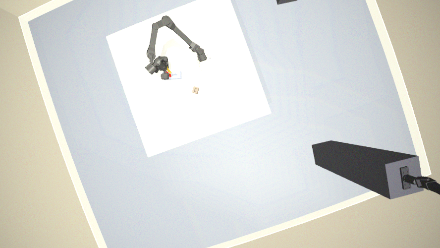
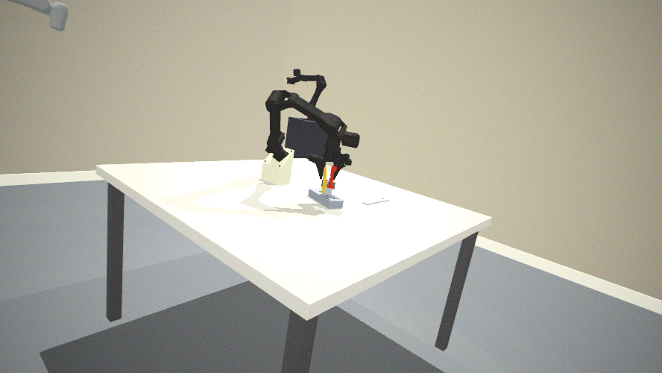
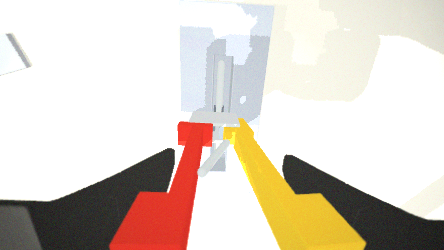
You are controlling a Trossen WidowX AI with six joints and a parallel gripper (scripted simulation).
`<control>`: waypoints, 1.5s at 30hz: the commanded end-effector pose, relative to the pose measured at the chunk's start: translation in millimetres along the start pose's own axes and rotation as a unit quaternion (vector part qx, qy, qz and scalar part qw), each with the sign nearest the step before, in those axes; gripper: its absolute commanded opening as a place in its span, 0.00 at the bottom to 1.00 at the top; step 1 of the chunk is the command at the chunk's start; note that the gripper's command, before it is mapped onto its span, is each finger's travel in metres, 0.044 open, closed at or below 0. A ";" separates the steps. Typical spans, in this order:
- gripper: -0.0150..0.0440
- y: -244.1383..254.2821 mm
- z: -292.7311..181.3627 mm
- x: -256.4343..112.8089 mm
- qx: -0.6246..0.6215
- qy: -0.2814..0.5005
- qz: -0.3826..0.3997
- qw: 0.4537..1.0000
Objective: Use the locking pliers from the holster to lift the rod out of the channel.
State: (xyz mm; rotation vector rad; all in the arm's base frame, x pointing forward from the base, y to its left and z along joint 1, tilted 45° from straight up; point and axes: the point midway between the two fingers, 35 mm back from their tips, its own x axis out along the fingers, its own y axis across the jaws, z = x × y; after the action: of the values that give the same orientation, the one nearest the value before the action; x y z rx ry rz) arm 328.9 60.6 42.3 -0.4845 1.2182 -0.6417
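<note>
White table (image 1: 203, 113) (image 2: 296, 250) | grey channel block (image 1: 177, 77) (image 2: 334, 204) (image 3: 195, 82) | flat plate (image 1: 195, 90) (image 2: 375, 201) (image 3: 11, 56) (well apart)

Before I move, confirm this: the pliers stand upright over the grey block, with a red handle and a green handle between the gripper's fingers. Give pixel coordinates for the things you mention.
One handle colour is wrong: the handle opposite the red one (image 2: 332, 177) (image 3: 192, 170) is yellow (image 2: 324, 179) (image 3: 265, 175), not green, as the wrist view shows. The rest of the statement stands.
</note>
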 end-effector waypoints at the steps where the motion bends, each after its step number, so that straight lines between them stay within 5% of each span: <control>1: 0.75 0.1 0.6 1.3 0.001 0.000 -0.001 1.000; 45: 0.66 4.9 0.6 1.2 0.001 0.000 0.000 1.000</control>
State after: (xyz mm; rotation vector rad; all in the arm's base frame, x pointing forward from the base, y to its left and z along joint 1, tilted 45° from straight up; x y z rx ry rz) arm 330.1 64.4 38.9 -0.4884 1.2178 -0.6384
